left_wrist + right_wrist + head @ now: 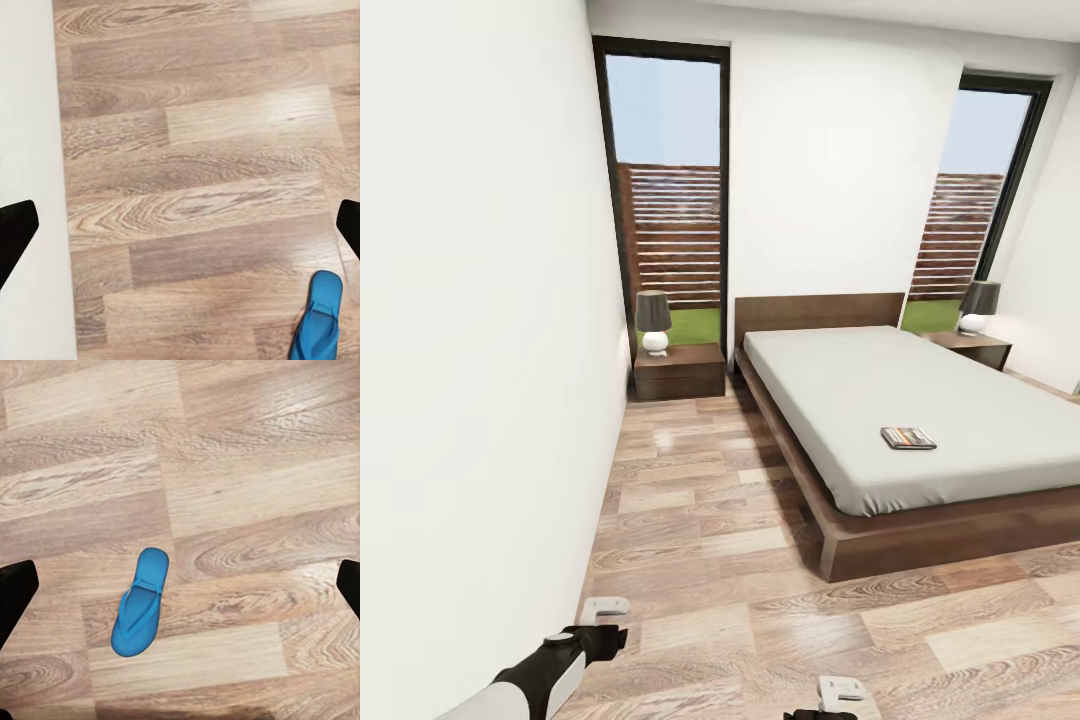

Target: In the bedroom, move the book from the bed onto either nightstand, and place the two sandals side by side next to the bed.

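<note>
**A:** What does the head camera take in?

**B:** A white-walled bedroom with a wood-plank floor (700, 560). The bed (920, 520), white mattress on a dark wooden frame, fills the right half, its headboard (818, 310) against the far wall between two tall windows.

**A:** And the book?

**B:** The book (908, 437) lies flat on the mattress, near the foot end and well apart from both nightstands. The left nightstand (680, 372) sits just beside the headboard and carries a lamp (653, 322) with a dark shade. The right nightstand (972, 347) stands on the bed's far side with a matching lamp (978, 307).

**A:** The sandals?

**B:** One blue sandal (139, 602) lies flat on the planks in the right wrist view, alone on the floor. The left wrist view catches a blue sandal (318, 319) at the frame's edge, partly cut off, with the white wall (26, 150) running along the planks. Whether that is the same sandal cannot be told.

**A:** The hands?

**B:** The left hand (607, 607) hangs low over the floor beside the wall, the right hand (841, 689) low at the frame's bottom edge. Each wrist view shows its dark fingertips (16, 229) (16, 585) set wide at opposite edges, holding nothing.
</note>
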